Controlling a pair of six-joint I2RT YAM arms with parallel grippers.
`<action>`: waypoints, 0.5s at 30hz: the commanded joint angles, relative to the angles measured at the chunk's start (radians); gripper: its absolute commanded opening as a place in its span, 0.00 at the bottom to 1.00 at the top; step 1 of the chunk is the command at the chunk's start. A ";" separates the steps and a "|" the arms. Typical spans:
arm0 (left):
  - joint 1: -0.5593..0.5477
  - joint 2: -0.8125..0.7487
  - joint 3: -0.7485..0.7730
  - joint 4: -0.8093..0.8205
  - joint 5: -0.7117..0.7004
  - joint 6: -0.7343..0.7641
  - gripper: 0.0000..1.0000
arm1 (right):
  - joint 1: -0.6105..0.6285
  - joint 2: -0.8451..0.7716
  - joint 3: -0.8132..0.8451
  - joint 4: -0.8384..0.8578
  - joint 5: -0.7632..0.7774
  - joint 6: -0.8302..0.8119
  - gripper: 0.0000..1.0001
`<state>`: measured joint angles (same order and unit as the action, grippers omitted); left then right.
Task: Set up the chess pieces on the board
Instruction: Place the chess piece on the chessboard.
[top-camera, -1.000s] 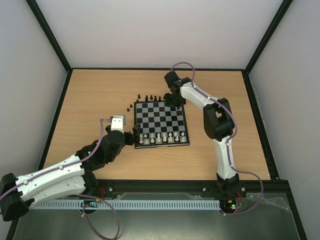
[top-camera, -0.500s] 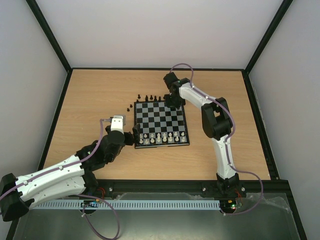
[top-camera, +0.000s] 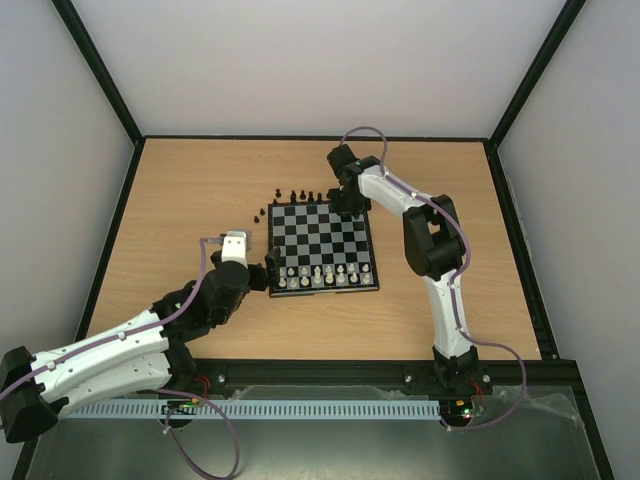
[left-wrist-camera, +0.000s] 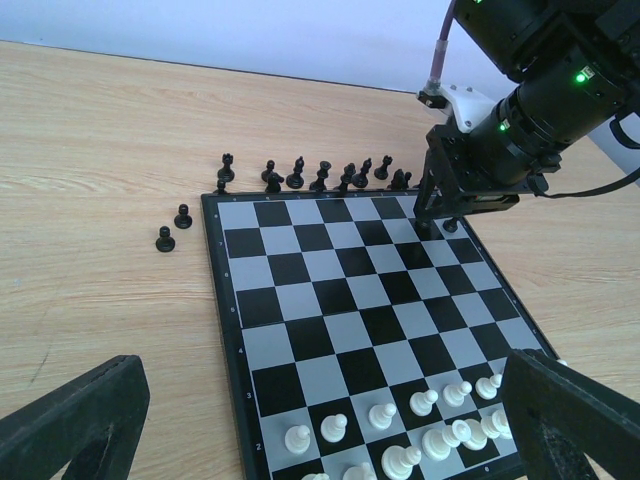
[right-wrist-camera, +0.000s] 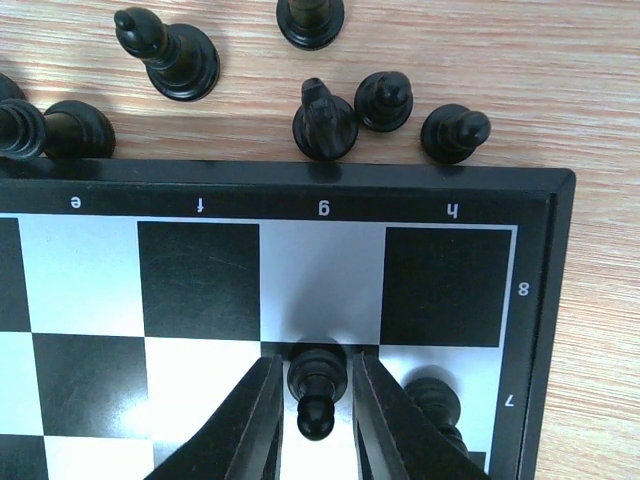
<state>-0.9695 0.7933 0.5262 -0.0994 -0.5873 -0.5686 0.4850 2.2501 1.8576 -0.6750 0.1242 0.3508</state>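
Observation:
The board (top-camera: 322, 240) lies mid-table, and also shows in the left wrist view (left-wrist-camera: 330, 300). White pieces (top-camera: 320, 275) fill its two near rows. Several black pieces (top-camera: 300, 195) stand loose on the wood past its far edge (right-wrist-camera: 325, 120). My right gripper (right-wrist-camera: 315, 400) is low over the far right corner (top-camera: 352, 208). Its jaws stand close on either side of a black pawn (right-wrist-camera: 318, 385) standing on g7, with thin gaps showing. Another black pawn (right-wrist-camera: 432, 400) stands on h7. My left gripper (left-wrist-camera: 315, 400) is wide open and empty at the board's near left corner (top-camera: 270, 268).
Two black pawns (left-wrist-camera: 172, 228) stand apart on the wood left of the board's far corner (top-camera: 262, 212). The right arm (left-wrist-camera: 500, 140) reaches over the far right of the board. Black frame rails and pale walls border the wooden table.
The right arm's elbow has shifted slightly left while its gripper stays over the far right corner. The left arm has not moved.

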 joint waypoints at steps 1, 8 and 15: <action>0.008 -0.005 -0.012 -0.008 -0.013 -0.002 0.99 | 0.006 -0.043 -0.014 -0.034 -0.010 -0.002 0.22; 0.008 -0.014 -0.012 -0.010 -0.014 -0.002 0.99 | 0.007 -0.072 -0.027 -0.029 -0.035 -0.005 0.26; 0.008 -0.016 -0.014 -0.010 -0.013 -0.002 0.99 | 0.007 -0.103 -0.039 -0.029 -0.041 -0.007 0.33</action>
<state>-0.9695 0.7921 0.5262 -0.0994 -0.5873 -0.5690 0.4850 2.2078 1.8359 -0.6754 0.0944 0.3473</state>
